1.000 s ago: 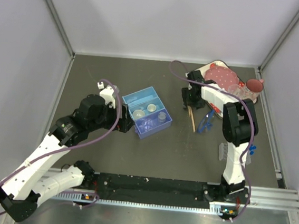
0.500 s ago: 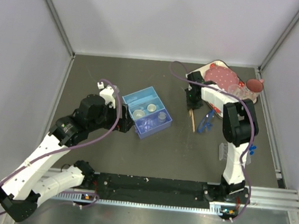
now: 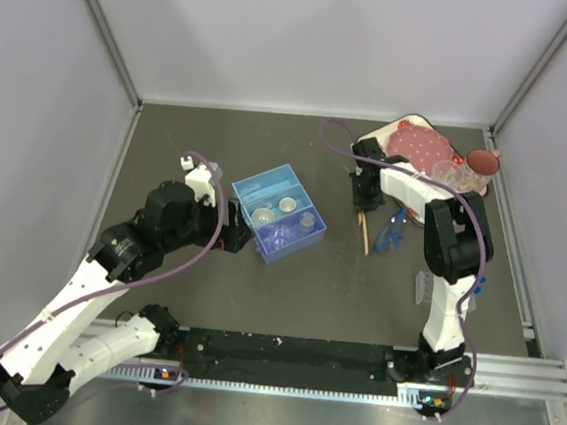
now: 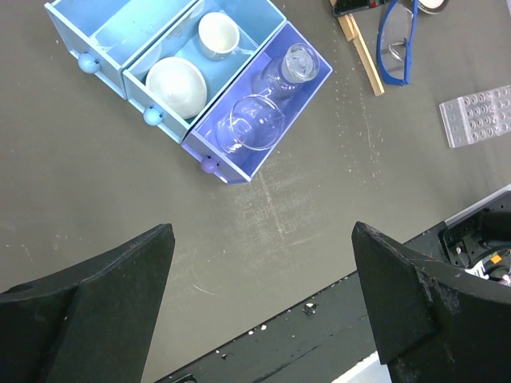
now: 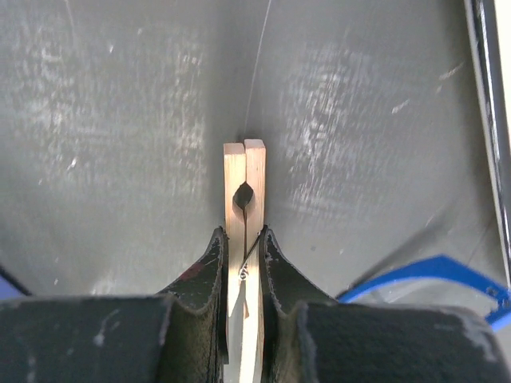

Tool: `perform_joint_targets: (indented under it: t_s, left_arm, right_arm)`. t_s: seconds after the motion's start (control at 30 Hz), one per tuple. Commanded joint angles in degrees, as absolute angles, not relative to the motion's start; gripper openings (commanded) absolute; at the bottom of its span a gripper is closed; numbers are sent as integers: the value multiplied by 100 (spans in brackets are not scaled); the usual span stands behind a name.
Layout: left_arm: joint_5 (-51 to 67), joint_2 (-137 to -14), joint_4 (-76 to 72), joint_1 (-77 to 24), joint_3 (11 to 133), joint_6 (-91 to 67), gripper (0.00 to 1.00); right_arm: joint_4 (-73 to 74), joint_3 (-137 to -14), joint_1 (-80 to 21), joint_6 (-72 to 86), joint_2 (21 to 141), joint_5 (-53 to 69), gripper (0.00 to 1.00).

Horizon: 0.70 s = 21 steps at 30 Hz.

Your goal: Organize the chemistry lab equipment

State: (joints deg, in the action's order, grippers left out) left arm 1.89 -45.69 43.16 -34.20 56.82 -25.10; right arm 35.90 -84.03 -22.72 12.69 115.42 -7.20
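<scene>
Left gripper (image 4: pixel 261 233): jaws spread wide with nothing between them, held over the bare table (image 4: pixel 96 199) on the near side of the blue drawer box (image 3: pixel 277 212).

The box stands left of centre, three open compartments side by side. The middle compartment holds two white dishes (image 4: pixel 176 84). The purple end compartment holds a clear round dish and a small clear glass beaker, one beside the other.

Right of the box, the right gripper (image 5: pixel 243 239) is clamped on the wooden tongs (image 5: pixel 243 183), one finger against each side, with the tongs' end projecting past the fingertips. Whether the tongs rest on the table or are raised off it cannot be told.

Just right of the tongs, blue-framed goggles (image 3: pixel 392 230) lie on the table. Nearer the arm bases, the clear well rack (image 4: pixel 479 114) lies flat, apart from both grippers.

In the far right corner sits the strawberry-print tray (image 3: pixel 414 119)
</scene>
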Motion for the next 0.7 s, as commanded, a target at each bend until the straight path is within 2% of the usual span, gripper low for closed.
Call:
perform_joint_targets:
  t_s: [0.0, 0.3, 0.53, 0.67]
  left_arm:
    - [220, -4412, 4210, -3401, 5625, -2505, 99]
    - [281, -4271, 4236, -3401, 5537, -2593, 99]
    - [351, -4236, 4254, -3401, 5475, -2654, 99]
    - [325, -4149, 4306, -3401, 5502, -2646, 98]
  right_arm:
    - [4209, -8832, -2531, 1660, 10908, -967, 0]
    - [4464, -9157, -2803, 2749, 9766, -501, 0]
    - [4526, -9764, -3242, 4182, 9598, -193, 0]
    - [4526, -10124, -3786, 4990, 9720, -614, 0]
